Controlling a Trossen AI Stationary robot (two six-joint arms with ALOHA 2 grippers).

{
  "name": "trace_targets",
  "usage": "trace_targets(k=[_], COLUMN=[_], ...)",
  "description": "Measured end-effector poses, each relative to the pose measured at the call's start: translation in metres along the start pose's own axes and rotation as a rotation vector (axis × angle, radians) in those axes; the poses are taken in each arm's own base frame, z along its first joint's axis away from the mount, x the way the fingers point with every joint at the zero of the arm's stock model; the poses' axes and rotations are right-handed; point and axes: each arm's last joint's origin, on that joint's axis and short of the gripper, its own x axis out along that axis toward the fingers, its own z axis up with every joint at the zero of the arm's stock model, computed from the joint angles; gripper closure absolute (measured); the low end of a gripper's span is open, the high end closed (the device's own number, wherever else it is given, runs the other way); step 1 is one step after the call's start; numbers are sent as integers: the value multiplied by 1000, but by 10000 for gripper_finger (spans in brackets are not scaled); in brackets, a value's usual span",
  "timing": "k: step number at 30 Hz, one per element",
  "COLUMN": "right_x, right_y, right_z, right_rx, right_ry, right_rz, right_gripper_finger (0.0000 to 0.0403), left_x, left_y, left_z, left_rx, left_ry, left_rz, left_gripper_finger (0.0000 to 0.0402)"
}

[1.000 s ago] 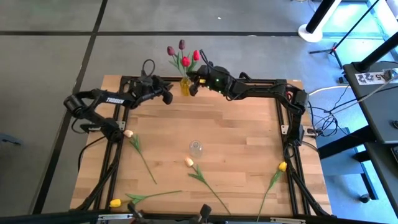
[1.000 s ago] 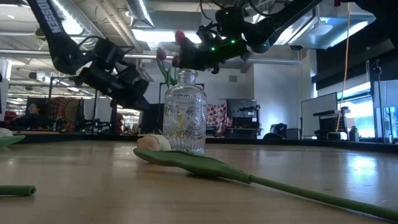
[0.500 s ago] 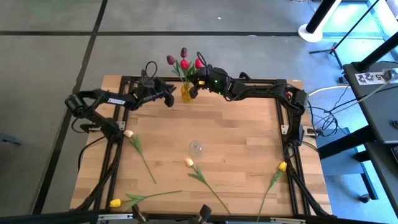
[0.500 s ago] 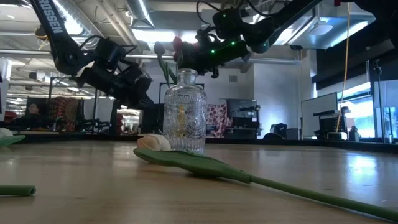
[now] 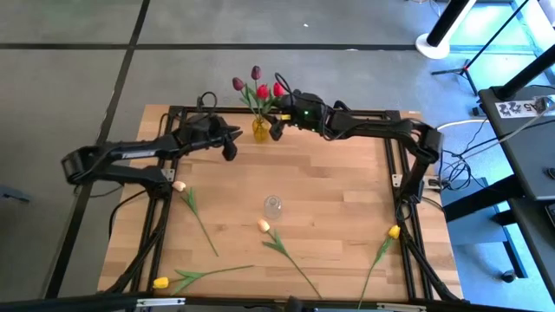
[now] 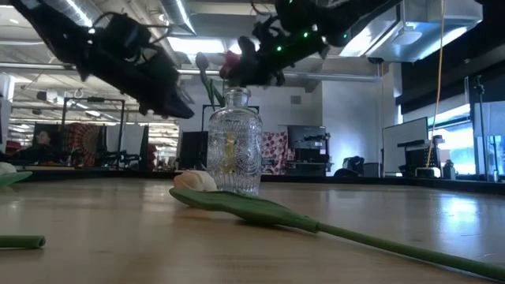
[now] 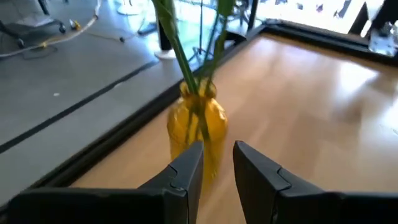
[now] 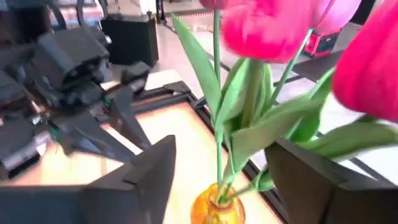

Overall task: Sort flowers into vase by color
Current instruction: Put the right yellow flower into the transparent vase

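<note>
A yellow vase [image 5: 260, 129] stands at the table's far edge and holds red and dark purple tulips [image 5: 257, 84]. My right gripper [image 5: 276, 130] is open just right of the vase. In the right wrist view its fingers [image 8: 155, 180] stand on either side of the green stems [image 8: 239, 118], above the vase mouth [image 8: 214, 208]. My left gripper [image 5: 231, 146] is left of the vase and a little nearer, narrowly open and empty [image 7: 217, 168], and points at the vase [image 7: 198, 127]. A clear glass vase [image 5: 273, 206] stands mid-table.
Loose tulips lie flat on the table: a peach one [image 5: 179, 185] at the left, a peach one [image 5: 264, 226] by the clear vase, a yellow one [image 5: 394, 231] at the right, and a yellow one [image 5: 160, 282] at the near left. Black frame rails [image 5: 392, 165] border the table.
The tulip bunch and the yellow vase have shifted a little toward the near edge, and the heads now stand slightly farther apart. My left arm's elbow has swung out toward the table's left, and its gripper has drawn slightly back from the vase. My right gripper stays by the stems.
</note>
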Motion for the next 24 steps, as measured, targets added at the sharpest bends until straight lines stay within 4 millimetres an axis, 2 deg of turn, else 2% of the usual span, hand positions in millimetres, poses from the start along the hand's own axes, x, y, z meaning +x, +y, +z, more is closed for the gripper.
trace_targets(k=[4, 8, 15, 20, 24], right_x=[-12, -24, -58, -93, -123], right_y=[7, 18, 62, 98, 124], right_z=[8, 16, 26, 21, 3], right_rx=[-31, -57, -152, -184, -66], right_ry=[15, 29, 66, 198, 393], right_rz=[11, 42, 68, 52, 50], right_gripper_finger=[127, 117, 125, 127, 127], left_x=[-16, -27, -44, -60, -76], left_y=[-8, -27, -74, -103, -123], left_z=[0, -3, -11, -21, -31], left_rx=[9, 46, 108, 121, 150], left_ry=[45, 84, 115, 146, 188], left_rz=[-37, -134, -339, -408, -486], left_gripper_finger=[317, 317, 317, 317, 317])
